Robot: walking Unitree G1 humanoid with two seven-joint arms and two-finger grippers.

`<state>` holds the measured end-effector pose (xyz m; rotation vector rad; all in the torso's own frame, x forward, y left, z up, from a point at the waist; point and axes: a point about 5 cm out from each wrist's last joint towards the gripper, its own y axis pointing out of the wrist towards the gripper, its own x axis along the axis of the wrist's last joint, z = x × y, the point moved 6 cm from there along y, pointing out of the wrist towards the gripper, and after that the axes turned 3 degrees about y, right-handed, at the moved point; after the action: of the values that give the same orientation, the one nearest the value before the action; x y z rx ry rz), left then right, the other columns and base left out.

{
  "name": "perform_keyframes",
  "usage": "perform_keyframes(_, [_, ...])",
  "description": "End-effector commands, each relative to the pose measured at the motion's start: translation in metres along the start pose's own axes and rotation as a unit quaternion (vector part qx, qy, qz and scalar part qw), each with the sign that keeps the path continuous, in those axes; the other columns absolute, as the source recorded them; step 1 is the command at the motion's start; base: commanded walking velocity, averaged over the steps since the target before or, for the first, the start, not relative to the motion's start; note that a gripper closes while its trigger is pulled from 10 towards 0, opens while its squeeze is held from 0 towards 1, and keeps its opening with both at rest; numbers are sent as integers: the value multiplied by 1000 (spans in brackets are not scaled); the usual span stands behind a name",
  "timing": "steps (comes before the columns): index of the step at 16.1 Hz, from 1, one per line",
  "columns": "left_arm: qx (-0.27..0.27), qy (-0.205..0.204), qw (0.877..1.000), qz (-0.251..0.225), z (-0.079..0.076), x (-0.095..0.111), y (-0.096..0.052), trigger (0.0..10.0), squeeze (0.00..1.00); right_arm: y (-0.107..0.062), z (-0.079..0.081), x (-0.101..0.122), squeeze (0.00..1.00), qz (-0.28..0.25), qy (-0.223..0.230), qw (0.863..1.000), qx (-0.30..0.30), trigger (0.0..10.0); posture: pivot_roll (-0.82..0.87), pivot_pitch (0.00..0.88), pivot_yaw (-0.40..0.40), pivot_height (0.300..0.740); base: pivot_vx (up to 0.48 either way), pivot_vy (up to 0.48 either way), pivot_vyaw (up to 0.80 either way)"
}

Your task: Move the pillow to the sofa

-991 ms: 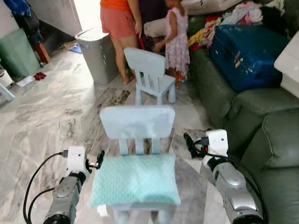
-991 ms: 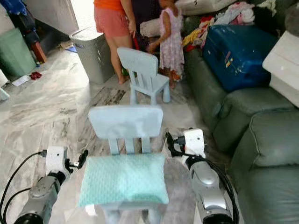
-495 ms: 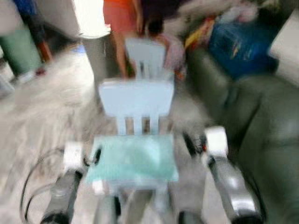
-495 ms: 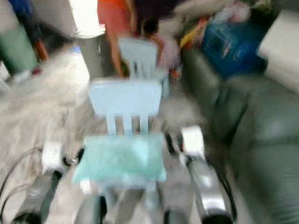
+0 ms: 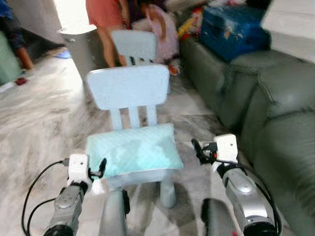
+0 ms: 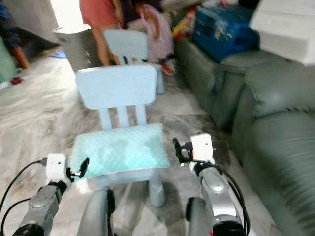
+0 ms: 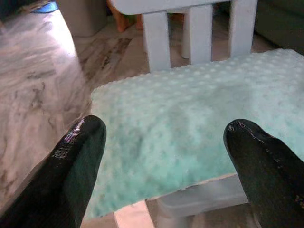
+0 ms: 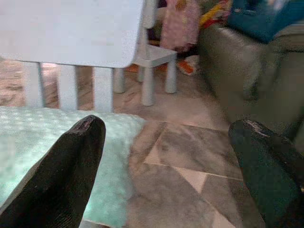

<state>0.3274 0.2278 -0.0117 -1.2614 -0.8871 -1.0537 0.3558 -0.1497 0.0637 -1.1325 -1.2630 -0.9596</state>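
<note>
Left gripper (image 7: pixel 161 156) wide open, low by the near left corner of the pillow (image 5: pixel 132 150), not touching. Right gripper (image 8: pixel 166 156) wide open too, just past the right edge of the pillow, nothing held. Soft mint pillow lying flat on the seat of a small pale blue chair (image 5: pixel 129 91), right between the two grippers. Marble floor (image 5: pixel 39 123) under the chair. Big green sofa (image 5: pixel 275 108) off to the right, with a blue suitcase (image 5: pixel 231 29) on it farther back. Second small chair (image 5: pixel 134 45), a grey bin (image 5: pixel 81 46) and two people (image 5: pixel 106 12) behind. Nothing done yet, by the look of it: pillow not grabbed, not lifted. Left to do: close on it, pick it up, turn right, put it on the sofa.
</note>
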Motion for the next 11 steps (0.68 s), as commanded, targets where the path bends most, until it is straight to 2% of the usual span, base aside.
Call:
perform_keyframes(1, [18, 21, 999, -21, 11, 16, 4, 10000, 0, 3, 4, 4, 0, -8, 1, 1000, 9, 10000, -112, 0, 60, 460, 0, 0, 0])
perform_keyframes(2, [30, 25, 999, -34, 15, 26, 6, 10000, 0, 3, 3, 4, 0, -6, -3, 1000, 5, 10000, -111, 0, 59, 445, 0, 0, 0])
perform_keyframes(5, [46, 34, 997, -50, 19, 39, 8, 10000, 0, 5, 2, 5, 0, -8, -5, 1000, 5, 10000, -107, 0, 58, 411, 0, 0, 0])
perform_keyframes(7, [71, 46, 995, -60, 27, 48, 8, 10000, 0, 7, 1, 8, 0, -12, -6, 1000, 3, 10000, -105, 0, 58, 392, 0, 0, 0])
perform_keyframes(10, [137, 62, 986, -67, 55, 63, 5, 10000, 0, 12, -4, 20, 0, -28, -7, 1000, 4, 10000, -103, 0, 57, 392, 0, 0, 0])
perform_keyframes(11, [173, 56, 981, -67, 73, 72, 5, 10000, 0, 18, -7, 32, 0, -43, -7, 999, 3, 10000, -100, 0, 57, 392, 0, 0, 0])
